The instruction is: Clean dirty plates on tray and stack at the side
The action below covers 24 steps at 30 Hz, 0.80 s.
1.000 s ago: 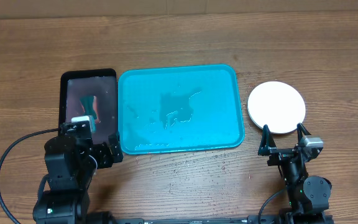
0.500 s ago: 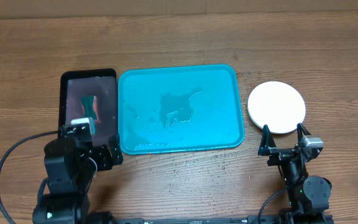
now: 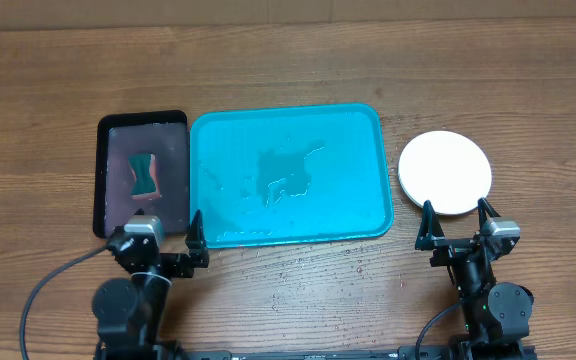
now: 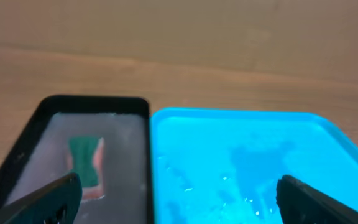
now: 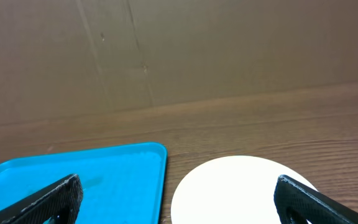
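Note:
The turquoise tray [image 3: 286, 175] lies mid-table, wet, with no plates on it; it also shows in the left wrist view [image 4: 247, 162] and the right wrist view [image 5: 73, 183]. A white plate [image 3: 445, 171] lies on the table right of the tray, seen from the right wrist too [image 5: 235, 190]. Only a white top shows; the cyan and yellow-green plates are out of view. My left gripper [image 3: 161, 240] is open and empty at the tray's near left corner. My right gripper [image 3: 455, 226] is open and empty just in front of the white plate.
A narrow black tray [image 3: 105, 175] stands left of the turquoise tray, holding a green sponge [image 3: 145, 172], also seen from the left wrist [image 4: 84, 160]. Small water drops dot the table in front of the tray.
My left arm has pulled back from over the black tray toward the front edge, uncovering the sponge. The right arm has not moved.

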Motion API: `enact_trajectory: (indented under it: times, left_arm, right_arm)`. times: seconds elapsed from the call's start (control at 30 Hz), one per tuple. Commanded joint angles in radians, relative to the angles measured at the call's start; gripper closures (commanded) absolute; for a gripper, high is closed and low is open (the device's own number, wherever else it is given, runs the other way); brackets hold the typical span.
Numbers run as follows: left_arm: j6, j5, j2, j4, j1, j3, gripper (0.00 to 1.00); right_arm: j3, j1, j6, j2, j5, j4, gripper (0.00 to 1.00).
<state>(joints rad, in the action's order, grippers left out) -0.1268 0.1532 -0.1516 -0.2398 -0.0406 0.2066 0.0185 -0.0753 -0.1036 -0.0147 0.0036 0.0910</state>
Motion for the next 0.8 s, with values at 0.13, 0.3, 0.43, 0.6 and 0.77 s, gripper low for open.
enact_trajectory:
  times: [0.13,0.3,0.43,0.6,0.77]
  left_arm:
    - [0.02,-0.014,0.149,0.305,0.034,-0.189,0.0]
    - [0.078,-0.034,0.148,0.321,0.035,-0.202,0.0]
    - [0.078,-0.021,0.148,0.173,0.035,-0.202,0.0]
    - [0.072,-0.026,0.148,0.173,0.034,-0.202,0.0]
    - [0.072,-0.026,0.147,0.173,0.034,-0.202,0.0]
  right_arm:
    - [-0.011,0.0,0.003,0.012,-0.005,-0.007,0.0]
    - [-0.011,0.0,0.003,0.012,-0.005,-0.007,0.0]
    - [-0.011,0.0,0.003,0.012,-0.005,-0.007,0.0]
    - [-0.011,0.0,0.003,0.012,-0.005,-0.007,0.0]
    - [-0.011,0.0,0.003,0.012,-0.005,-0.007,0.0]
